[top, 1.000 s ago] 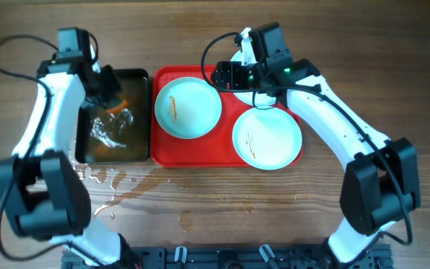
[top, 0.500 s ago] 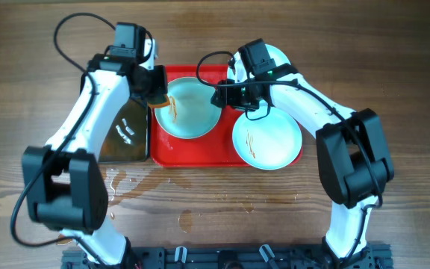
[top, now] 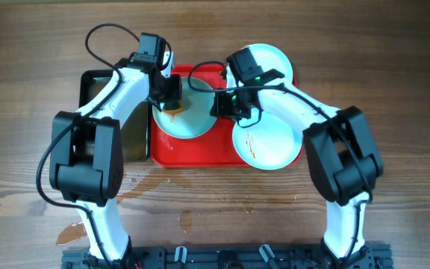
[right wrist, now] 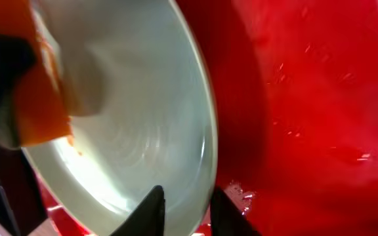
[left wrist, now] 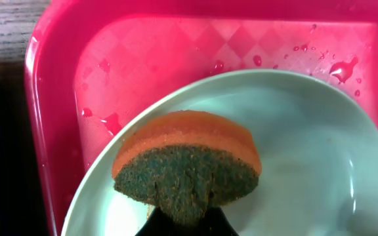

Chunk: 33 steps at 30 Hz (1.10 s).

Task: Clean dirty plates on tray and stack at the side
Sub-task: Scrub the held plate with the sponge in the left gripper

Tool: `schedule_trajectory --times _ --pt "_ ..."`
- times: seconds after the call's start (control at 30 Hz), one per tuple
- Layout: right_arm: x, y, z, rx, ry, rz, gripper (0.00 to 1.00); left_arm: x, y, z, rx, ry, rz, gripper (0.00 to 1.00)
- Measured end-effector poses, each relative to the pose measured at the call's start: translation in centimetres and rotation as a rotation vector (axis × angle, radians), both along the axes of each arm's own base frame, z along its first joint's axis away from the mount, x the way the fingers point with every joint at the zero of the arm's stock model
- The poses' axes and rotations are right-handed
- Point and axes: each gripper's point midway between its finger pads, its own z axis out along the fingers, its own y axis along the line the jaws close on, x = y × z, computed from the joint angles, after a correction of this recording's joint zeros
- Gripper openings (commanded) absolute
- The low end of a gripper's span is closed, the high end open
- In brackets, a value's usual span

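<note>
Three plates sit on or at the red tray (top: 163,153). The near plate (top: 271,146) lies flat in the tray's near right part. It has a thin brown smear on it, and nothing touches it.

Beyond it and to the left, the middle plate (top: 196,125) has both arms at it. The left gripper (top: 172,99) is clenched on an orange sponge (left wrist: 188,164) with a dark green scouring face, set against the plate's left side. The right gripper (right wrist: 189,211) straddles the plate's right rim, one finger on either side. Whether it actually pinches the rim I cannot tell.

A black tray (top: 99,86) sits on the worktop (top: 394,75) just left of the red one. The far plate (top: 271,60) rests at the tray's far right corner, overhanging the rim.
</note>
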Motion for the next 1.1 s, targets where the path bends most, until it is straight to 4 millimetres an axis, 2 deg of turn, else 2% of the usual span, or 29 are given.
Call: schedule_trajectory --times 0.07,0.4,0.5,0.63,0.7,0.73,0.77,0.83,0.9,1.0,1.1 --pt "-0.4 0.0 -0.6 -0.011 0.029 -0.020 0.05 0.1 0.0 0.0 -0.002 -0.002 0.005 0.04" --pt "-0.2 -0.5 -0.8 -0.027 0.057 -0.083 0.04 0.9 0.2 0.1 0.012 -0.033 0.022 0.04" --pt "-0.2 -0.5 -0.8 -0.028 0.057 -0.084 0.05 0.8 0.4 -1.3 0.029 -0.009 0.025 0.04" --pt "-0.1 -0.6 -0.8 -0.031 0.055 -0.086 0.04 -2.8 -0.6 -1.8 -0.035 0.158 -0.002 0.04" --pt "-0.1 -0.6 -0.8 -0.032 0.054 -0.086 0.04 -6.3 -1.0 -1.9 -0.071 0.310 -0.007 0.04" --pt "-0.1 -0.6 -0.8 -0.032 0.054 -0.086 0.04 -7.4 -1.1 -1.9 -0.082 0.357 -0.007 0.04" --pt "-0.1 -0.6 -0.8 -0.032 0.054 -0.086 0.04 -7.5 -1.1 -1.9 -0.086 0.361 -0.007 0.04" --pt "-0.1 -0.6 -0.8 -0.032 0.054 -0.086 0.04 -6.5 -1.3 -2.0 -0.090 0.318 -0.010 0.04" --pt "-0.1 -0.6 -0.8 -0.032 0.054 -0.086 0.04 -3.3 -1.1 -1.9 -0.060 0.184 0.011 0.04" --pt "0.0 -0.5 -0.8 -0.030 0.046 -0.086 0.04 0.5 1.0 -1.7 0.042 0.031 0.171 0.04" --pt "0.1 -0.5 -0.8 -0.030 0.045 -0.087 0.05 0.2 1.4 -1.9 0.083 0.042 0.260 0.04"
